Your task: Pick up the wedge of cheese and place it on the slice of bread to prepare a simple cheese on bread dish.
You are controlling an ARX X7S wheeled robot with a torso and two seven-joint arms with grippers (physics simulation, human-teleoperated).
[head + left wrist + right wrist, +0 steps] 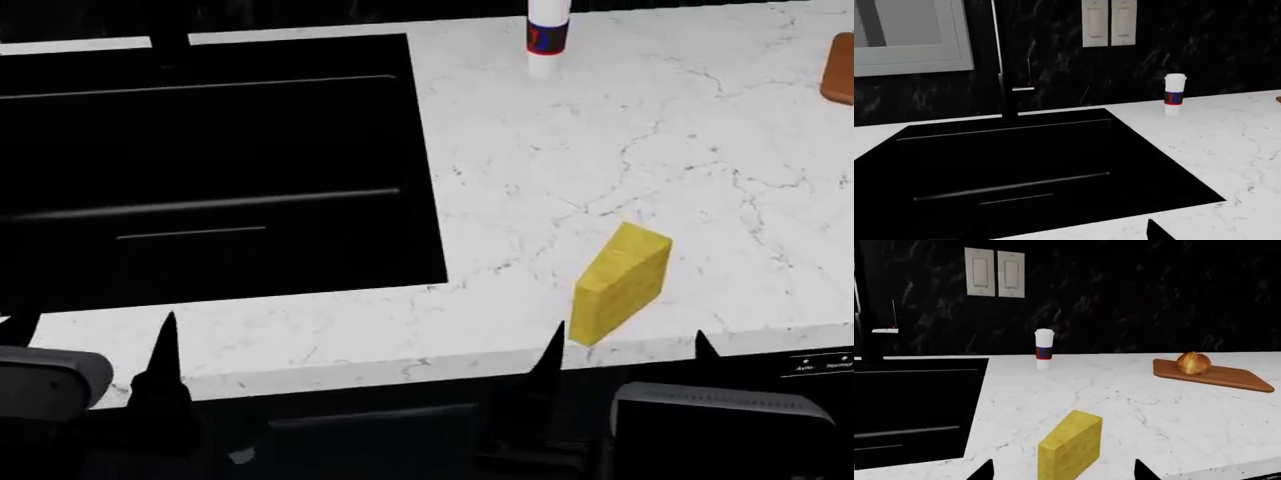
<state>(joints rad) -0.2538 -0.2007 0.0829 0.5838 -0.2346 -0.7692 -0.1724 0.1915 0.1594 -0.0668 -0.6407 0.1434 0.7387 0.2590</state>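
The wedge of cheese (621,283) is a bright-yellow block standing on the white marble counter near its front edge. My right gripper (627,348) is open just in front of the cheese, one finger on each side and neither touching. In the right wrist view the cheese (1069,444) stands between the dark fingertips (984,471). The slice of bread (1193,363), rounded and golden-brown, rests on a wooden cutting board (1234,377) far off to the right. My left gripper (94,335) is open and empty at the counter's front, by the sink.
A black sink (214,170) with a dark faucet (1006,75) takes up the left of the counter. A white bottle with a red and blue label (547,35) stands at the back by the dark wall. The board's corner (841,70) shows at the far right.
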